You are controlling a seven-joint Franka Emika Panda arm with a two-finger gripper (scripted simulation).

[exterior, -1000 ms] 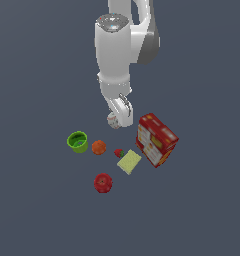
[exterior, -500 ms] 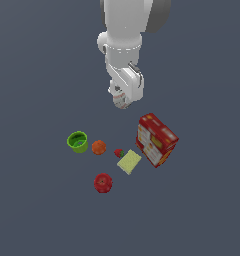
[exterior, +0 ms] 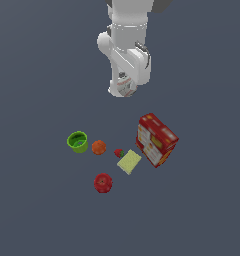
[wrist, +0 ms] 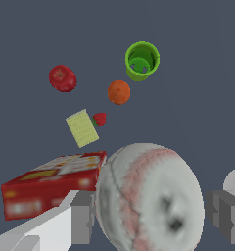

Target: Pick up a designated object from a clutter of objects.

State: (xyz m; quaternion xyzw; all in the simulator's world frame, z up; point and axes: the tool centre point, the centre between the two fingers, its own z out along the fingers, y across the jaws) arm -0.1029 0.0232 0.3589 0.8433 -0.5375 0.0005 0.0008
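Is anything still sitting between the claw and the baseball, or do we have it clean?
Nothing visible is in the way. The claw has the baseball between its fingers, raised above the red box and the other items.

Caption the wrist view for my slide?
Gripper holds the white ball above the red box, yellow pad and fruit.

Seven items were counted: one white ball [wrist: 149, 196], one green cup [exterior: 78, 141], one orange fruit [exterior: 98, 147], one strawberry [exterior: 119, 153], one red apple [exterior: 103, 183], one pale yellow pad [exterior: 129, 161] and one red box [exterior: 156, 139].
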